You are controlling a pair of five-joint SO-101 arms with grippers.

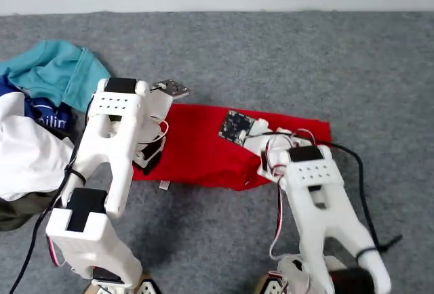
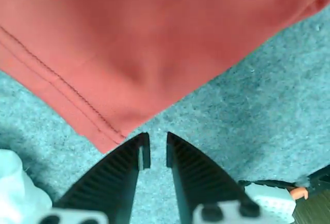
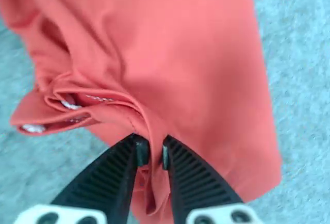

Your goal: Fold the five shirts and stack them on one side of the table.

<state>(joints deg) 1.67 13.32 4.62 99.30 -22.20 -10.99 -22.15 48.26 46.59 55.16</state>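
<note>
A red shirt [image 1: 203,145] lies spread across the middle of the grey carpeted table. My left gripper [image 1: 146,160] hovers low at its left edge. In the left wrist view the shirt's hemmed corner [image 2: 111,131] lies just beyond the left gripper [image 2: 155,152], whose fingers are shut to a thin gap with nothing between them. My right gripper [image 1: 261,167] is at the shirt's front right part. The right wrist view has the right gripper [image 3: 151,153] shut on a raised fold of the red shirt [image 3: 170,53], next to the bunched collar and label [image 3: 62,111].
At the table's left edge lies a pile of unfolded shirts: teal [image 1: 57,70], blue [image 1: 47,114], white [image 1: 27,152] and a dark one [image 1: 17,213]. Bare carpet [image 1: 305,57] stretches behind and to the right of the red shirt. A black cable [image 1: 363,192] trails by the right arm.
</note>
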